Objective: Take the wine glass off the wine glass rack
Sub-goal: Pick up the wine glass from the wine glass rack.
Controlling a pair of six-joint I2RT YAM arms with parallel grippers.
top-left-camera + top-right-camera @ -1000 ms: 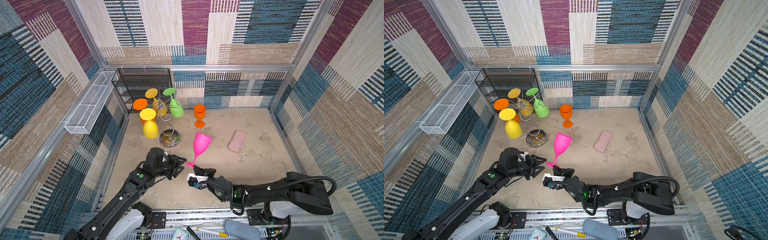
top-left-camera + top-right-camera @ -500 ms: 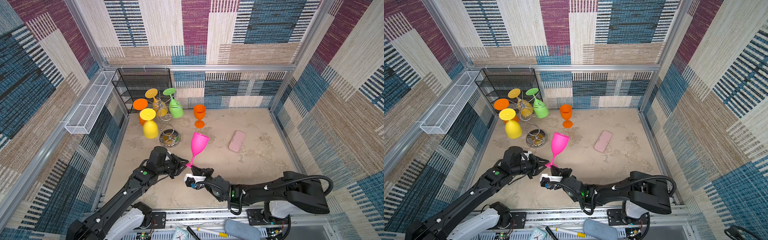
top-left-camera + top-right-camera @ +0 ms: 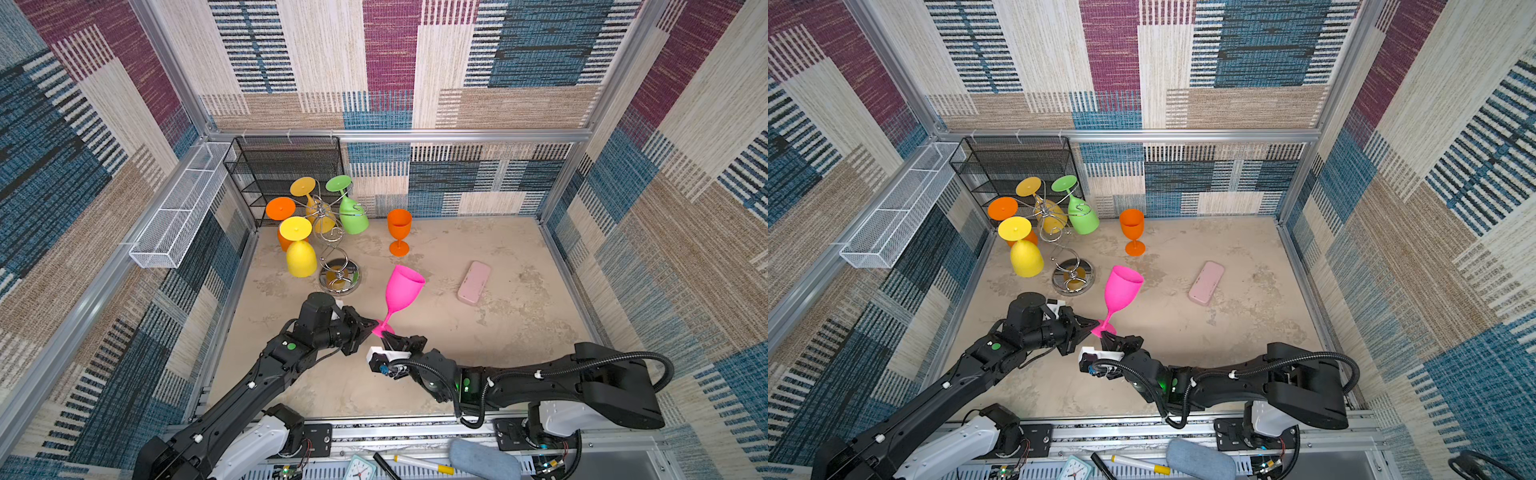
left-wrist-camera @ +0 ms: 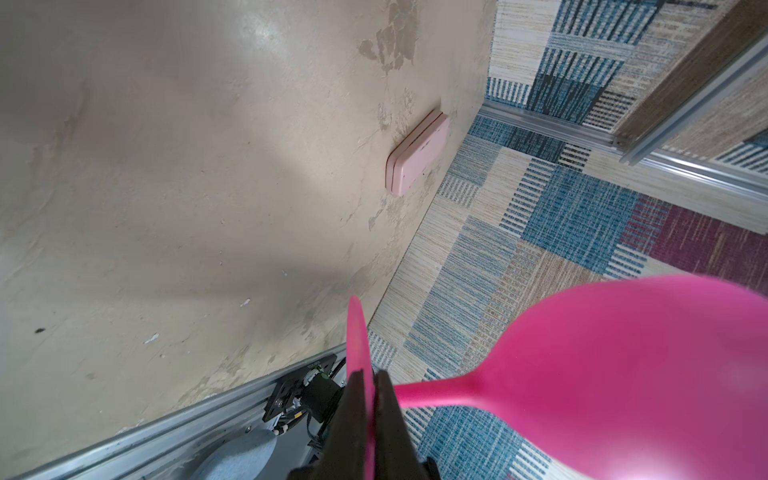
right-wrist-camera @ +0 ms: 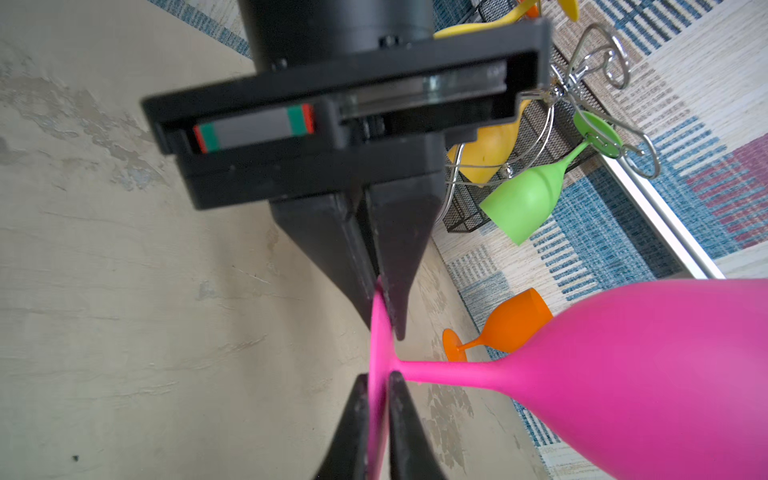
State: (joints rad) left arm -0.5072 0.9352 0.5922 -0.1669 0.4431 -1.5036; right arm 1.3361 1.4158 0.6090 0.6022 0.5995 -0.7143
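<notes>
A pink wine glass is held tilted above the floor, clear of the wine glass rack. My left gripper is shut on the rim of its round foot. My right gripper meets the same foot from the other side, next to the stem, with a finger against each face. In the right wrist view the left gripper's fingers pinch the foot's far edge. Yellow, green, amber and orange glasses hang upside down from the chrome rack.
An orange glass stands upright on the floor right of the rack. A pink case lies further right. A black mesh shelf unit fills the back left corner, and a white mesh basket hangs on the left wall.
My left gripper has moved in and closed on the pink glass's foot. The glass and my right gripper shifted slightly left, and the glass stands a little more upright.
</notes>
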